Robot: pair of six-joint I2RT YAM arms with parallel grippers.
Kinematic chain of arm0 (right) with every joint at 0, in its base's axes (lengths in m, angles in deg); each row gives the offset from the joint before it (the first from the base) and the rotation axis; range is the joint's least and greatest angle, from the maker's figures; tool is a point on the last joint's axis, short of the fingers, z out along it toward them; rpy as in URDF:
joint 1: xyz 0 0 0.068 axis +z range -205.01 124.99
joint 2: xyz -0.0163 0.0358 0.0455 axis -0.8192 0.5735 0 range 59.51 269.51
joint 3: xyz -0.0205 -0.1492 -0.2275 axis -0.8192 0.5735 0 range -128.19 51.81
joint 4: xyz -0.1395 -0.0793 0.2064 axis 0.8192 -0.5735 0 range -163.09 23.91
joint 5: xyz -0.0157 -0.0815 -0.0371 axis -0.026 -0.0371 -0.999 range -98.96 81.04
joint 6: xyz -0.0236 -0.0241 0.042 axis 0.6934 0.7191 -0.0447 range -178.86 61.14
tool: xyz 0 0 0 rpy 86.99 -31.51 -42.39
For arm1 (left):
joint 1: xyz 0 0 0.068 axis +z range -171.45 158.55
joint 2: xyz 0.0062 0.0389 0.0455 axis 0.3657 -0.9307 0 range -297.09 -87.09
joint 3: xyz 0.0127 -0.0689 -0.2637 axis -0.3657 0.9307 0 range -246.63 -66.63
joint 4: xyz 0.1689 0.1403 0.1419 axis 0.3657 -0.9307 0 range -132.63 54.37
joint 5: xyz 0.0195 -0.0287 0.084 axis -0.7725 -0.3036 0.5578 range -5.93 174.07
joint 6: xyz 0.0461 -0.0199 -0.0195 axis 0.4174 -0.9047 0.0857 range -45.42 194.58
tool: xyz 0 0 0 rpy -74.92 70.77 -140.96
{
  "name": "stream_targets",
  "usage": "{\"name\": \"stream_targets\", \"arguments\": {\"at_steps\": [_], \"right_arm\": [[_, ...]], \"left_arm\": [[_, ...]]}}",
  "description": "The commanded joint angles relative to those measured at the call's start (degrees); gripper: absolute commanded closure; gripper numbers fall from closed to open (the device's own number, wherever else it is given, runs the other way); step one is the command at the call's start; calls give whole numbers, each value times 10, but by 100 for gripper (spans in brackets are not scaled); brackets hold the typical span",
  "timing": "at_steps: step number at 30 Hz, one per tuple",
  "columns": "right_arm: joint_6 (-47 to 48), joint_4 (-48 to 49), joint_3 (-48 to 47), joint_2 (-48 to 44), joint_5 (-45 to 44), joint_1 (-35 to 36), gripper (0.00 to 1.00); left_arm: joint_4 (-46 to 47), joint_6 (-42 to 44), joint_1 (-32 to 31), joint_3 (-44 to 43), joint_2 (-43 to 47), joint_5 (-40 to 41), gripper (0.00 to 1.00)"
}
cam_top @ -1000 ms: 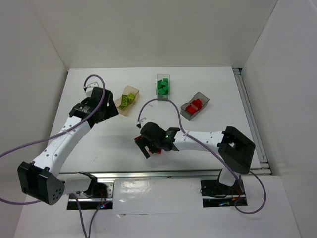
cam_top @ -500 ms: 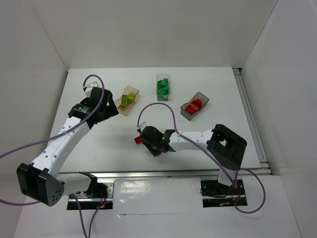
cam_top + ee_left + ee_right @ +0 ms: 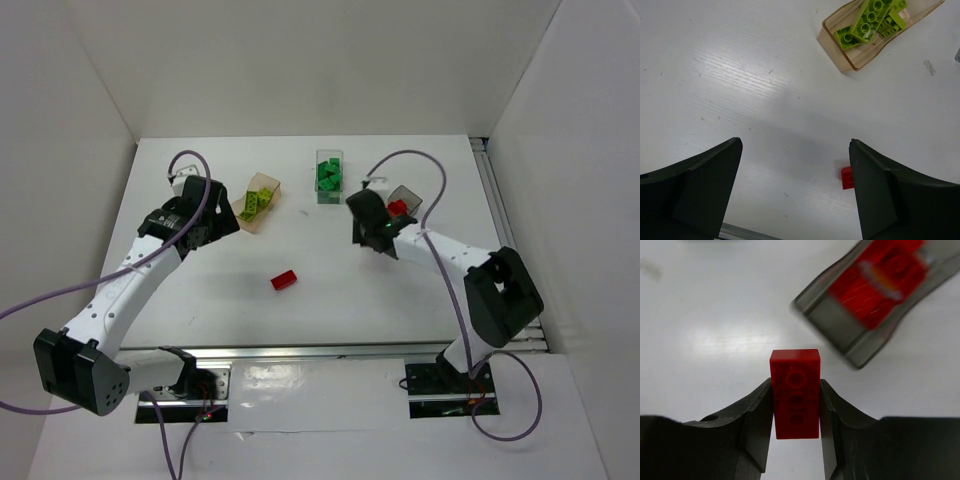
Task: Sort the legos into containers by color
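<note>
The right fingers (image 3: 757,415) pinched a red brick (image 3: 794,385) by its long sides and held it over the counter (image 3: 420,300), just short of the smoky grey container (image 3: 832,325). That container's open mouth lay up and to the right in the wrist view, with other red bricks (image 3: 880,285), blurred, piled inside. The step in hand looked to be the drop-off. To do it well, the brick should travel until it sat fully over the opening and inside the near rim, not above the wall. It should then come down close to the pile before the fingers parted, since a glossy brick released from height could bounce off those below or nudge the light box. The box lay at an angle to the fingers, so a small wrist turn to line the brick up with its long axis would give more margin. The left fingers (image 3: 700,185) were spread wide and held nothing, hovering over bare counter near the orange-tan container (image 3: 852,60) of yellow-green bricks (image 3: 870,22). Dark green bricks (image 3: 330,178) sat in the clear container (image 3: 329,156). One loose red brick (image 3: 284,280) lay on the counter well apart from all three containers, apparently the only piece not yet sorted or in hand.
</note>
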Motion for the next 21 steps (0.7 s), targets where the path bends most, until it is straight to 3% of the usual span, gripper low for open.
{"name": "stream_targets", "arguments": {"at_steps": [1,6,13,16,18,19,21], "right_arm": [[-63,9,-39,-8,-31,-65,78],[-49,15,-102,53,-31,-132,75],[-42,52,-115,79,-47,-162,70],[-54,52,-110,84,-42,-168,48],[-54,46,-116,84,-42,-168,40],[-54,46,-116,71,-47,-158,30],[-49,41,-110,59,-66,-147,21]], "left_arm": [[13,8,3,-2,14,-3,3],[13,13,3,-2,4,-3,3],[13,13,3,-2,-2,-3,3],[13,13,3,-2,-2,-3,3],[13,13,3,-2,-8,-3,3],[13,13,3,-2,-8,-3,3],[13,13,3,-2,-8,-3,3]]}}
